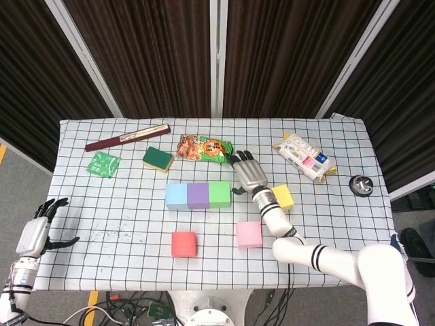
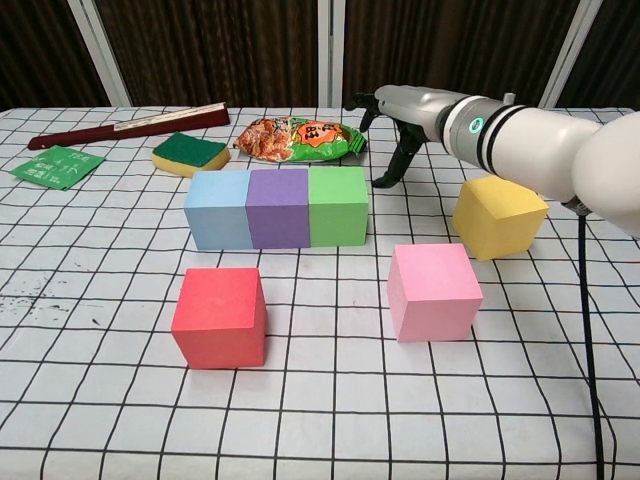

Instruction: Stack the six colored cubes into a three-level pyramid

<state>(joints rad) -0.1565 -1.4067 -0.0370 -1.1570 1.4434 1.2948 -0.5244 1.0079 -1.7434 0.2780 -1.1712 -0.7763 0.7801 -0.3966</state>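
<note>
Three joined cubes [image 2: 277,207] sit just left of the spread, empty right hand [image 2: 400,110].

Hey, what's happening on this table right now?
A two-armed robot is building a block pyramid. The blue block, purple block and green block sit side by side as the bottom row. The red block, pink block and yellow block lie loose. The right hand hovers empty beside the green block; the left hand hangs off the table.
</note>
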